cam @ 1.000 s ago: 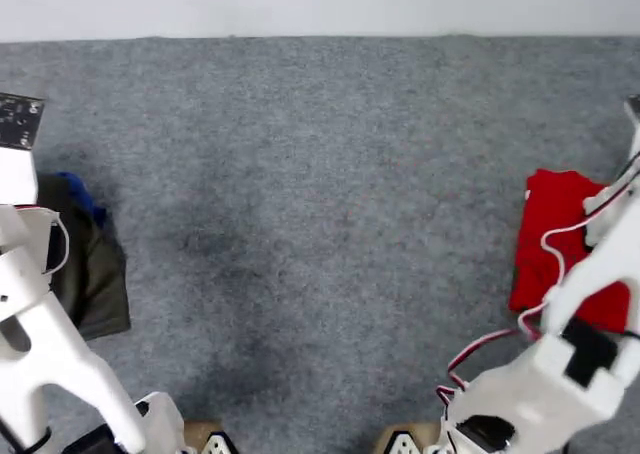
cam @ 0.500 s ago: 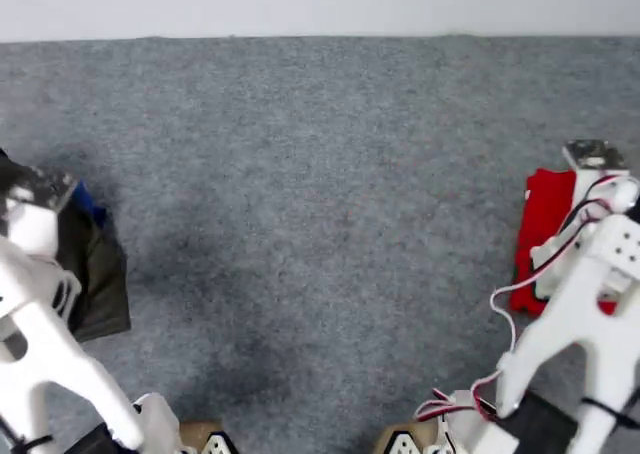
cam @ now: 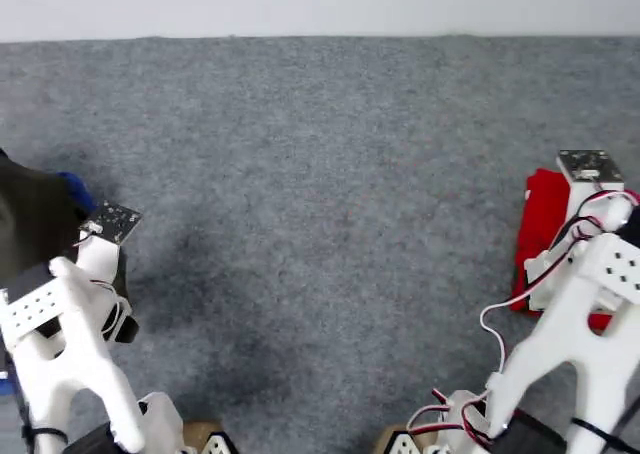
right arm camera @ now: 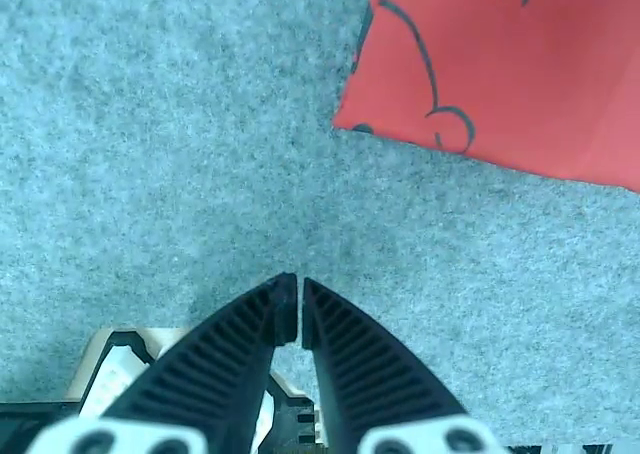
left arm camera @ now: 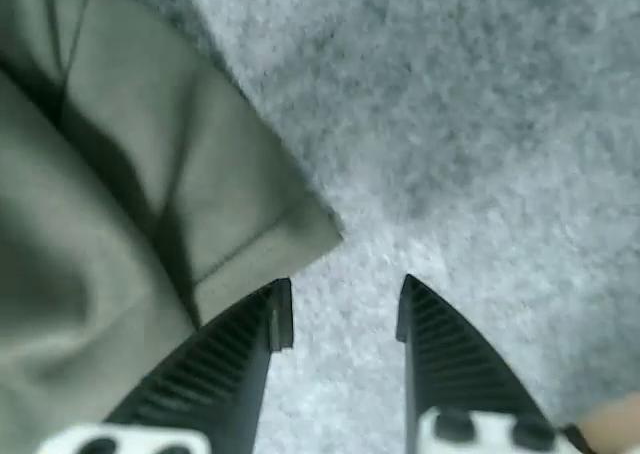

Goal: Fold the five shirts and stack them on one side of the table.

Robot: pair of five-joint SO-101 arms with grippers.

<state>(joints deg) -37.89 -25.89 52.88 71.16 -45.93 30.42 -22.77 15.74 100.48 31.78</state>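
Table (cam: 330, 174): grey felt.
Left gripper (left arm camera: 343, 296): spread, at olive shirt (left arm camera: 120, 204) corner.
Right gripper (right arm camera: 299, 296): pressed together, near red shirt (right arm camera: 510, 64).

Grey felt table (cam: 330, 174): olive shirt (cam: 35, 214) left edge, red shirt (cam: 540, 234) right edge.

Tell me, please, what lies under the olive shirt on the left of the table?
A blue cloth peeks out at the far edge of the olive shirt, apparently beneath it. The shirt covers the rest, so anything else below cannot be seen.
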